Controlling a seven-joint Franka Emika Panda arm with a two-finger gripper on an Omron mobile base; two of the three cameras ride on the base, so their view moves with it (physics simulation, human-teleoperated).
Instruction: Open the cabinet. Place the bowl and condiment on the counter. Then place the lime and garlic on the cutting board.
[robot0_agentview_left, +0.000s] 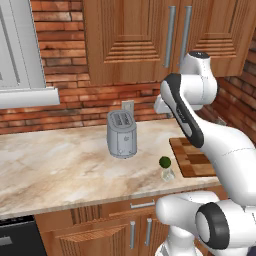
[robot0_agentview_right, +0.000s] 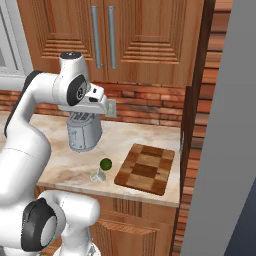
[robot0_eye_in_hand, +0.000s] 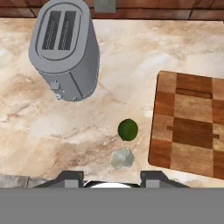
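- Overhead, the cabinet (robot0_agentview_left: 150, 40) has both panelled doors shut, its two long silver bar handles (robot0_agentview_right: 102, 36) side by side at the seam; it sits well above the gripper, so opening it looks like the step not yet begun.
- Neither the bowl nor the condiment bottle can be seen; presumably they are behind those closed doors, which I cannot confirm.
- Down on the counter (robot0_eye_in_hand: 52, 131), the lime (robot0_eye_in_hand: 127, 129) lies just ahead of the jaws, slightly toward the right-hand tip in the hand view, and the garlic (robot0_eye_in_hand: 121, 158) sits nearer still, almost touching the lime.
- Both rest on bare marble near the front edge, beside the cutting board (robot0_eye_in_hand: 188, 124) but not on it; the board lies to the right of the jaws, close enough that moving them across should be short.
- The gripper (robot0_eye_in_hand: 111, 177) hangs high above the counter looking straight down, and nothing is seen between its two dark tips; they stand part-way apart.
- Farther off, up and left of the jaws, a grey two-slot toaster (robot0_eye_in_hand: 65, 48) stands upright near the brick wall, with a wall socket (robot0_agentview_left: 128, 106) behind it; it is clear of the board and the produce.
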